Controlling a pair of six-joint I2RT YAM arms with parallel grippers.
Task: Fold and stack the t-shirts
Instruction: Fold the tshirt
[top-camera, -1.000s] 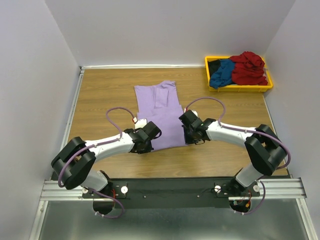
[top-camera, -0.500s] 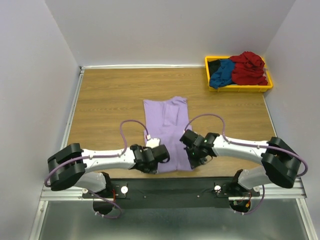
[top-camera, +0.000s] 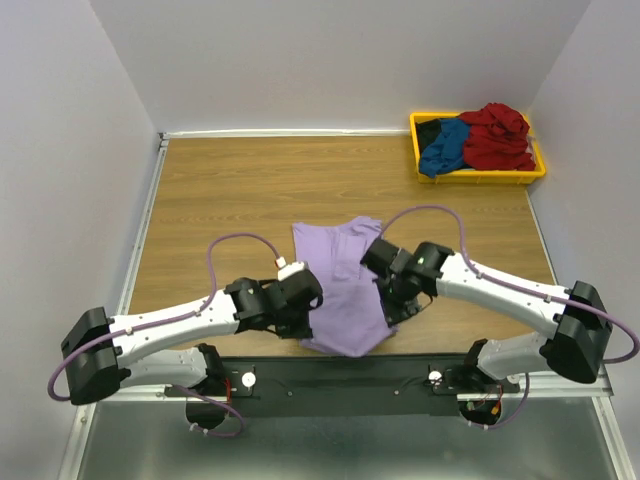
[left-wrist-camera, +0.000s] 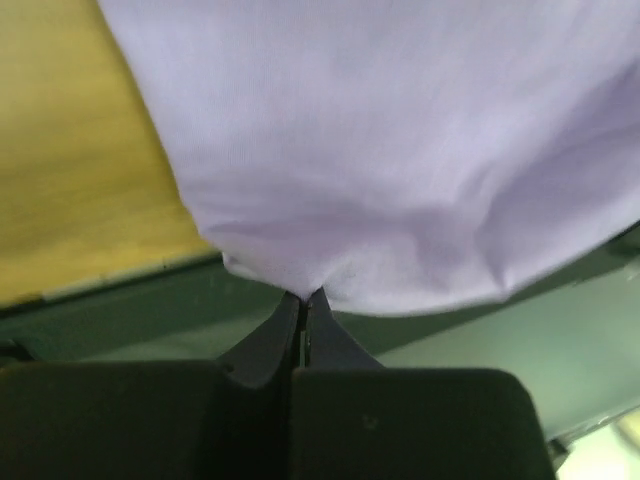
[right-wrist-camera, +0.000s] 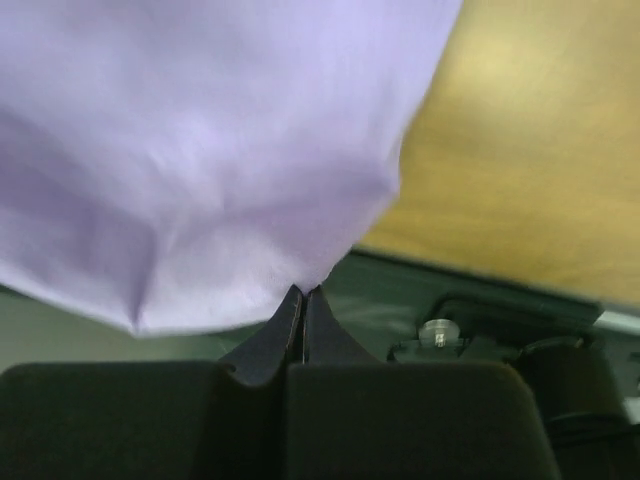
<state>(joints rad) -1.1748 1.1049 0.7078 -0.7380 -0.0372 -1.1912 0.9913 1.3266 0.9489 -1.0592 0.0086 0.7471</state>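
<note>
Bin of yellow plastic (top-camera: 478, 176) stands in the far right corner of the wooden table (top-camera: 220, 190), and three crumpled t-shirts are in it: a dark red one (top-camera: 497, 135) that fills the right part and rises above the rim, a blue one (top-camera: 445, 148) to its left, and a black one (top-camera: 428, 130) in the far left corner of the bin, mostly hidden under the blue. The lavender t-shirt (top-camera: 345, 285) is well apart from the bin, at the middle of the near edge of the table, between the two arms. Its long axis runs from far to near, almost straight toward the arm bases. The far end lies on the wood, while the near end is wider, bunched, and reaches over the near edge of the table above the dark rail. The left gripper (top-camera: 297, 300) is closed tightly on the left side of this shirt; in the left wrist view its fingertips (left-wrist-camera: 303, 300) meet with a fold of lavender cloth (left-wrist-camera: 400, 150) pinched between them. The right gripper (top-camera: 395, 295) is closed in the same way on the right side, and in the right wrist view the fingertips (right-wrist-camera: 303, 296) pinch the edge of the cloth (right-wrist-camera: 200, 130), which spreads out above them.
</note>
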